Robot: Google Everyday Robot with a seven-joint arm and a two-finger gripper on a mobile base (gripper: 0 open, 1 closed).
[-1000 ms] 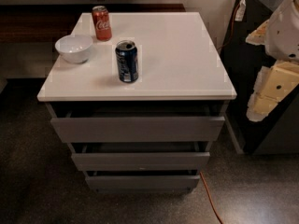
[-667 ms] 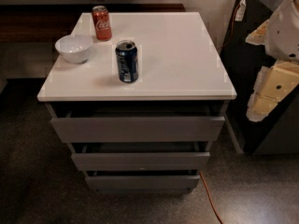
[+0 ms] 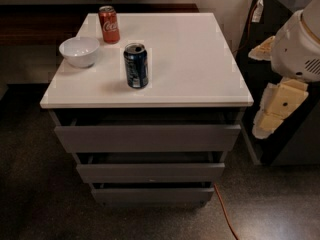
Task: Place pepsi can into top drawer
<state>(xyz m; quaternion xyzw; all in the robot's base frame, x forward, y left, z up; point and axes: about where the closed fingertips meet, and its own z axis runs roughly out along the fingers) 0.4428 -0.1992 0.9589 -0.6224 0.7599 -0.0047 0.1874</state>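
On the white counter (image 3: 200,59) the pepsi can (image 3: 136,65) stands upright near the front, top drawer (image 3: 147,136) looks only partly out below, hand (image 3: 277,106) hangs well off right, wide open, so pick + place both remain.

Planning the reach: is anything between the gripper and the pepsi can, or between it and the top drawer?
Nothing visible. The gripper hangs beyond the right edge of the cabinet top, with only bare surface between it and the pepsi can. The Coca-Cola can and bowl stand back left. The top drawer is below the can.
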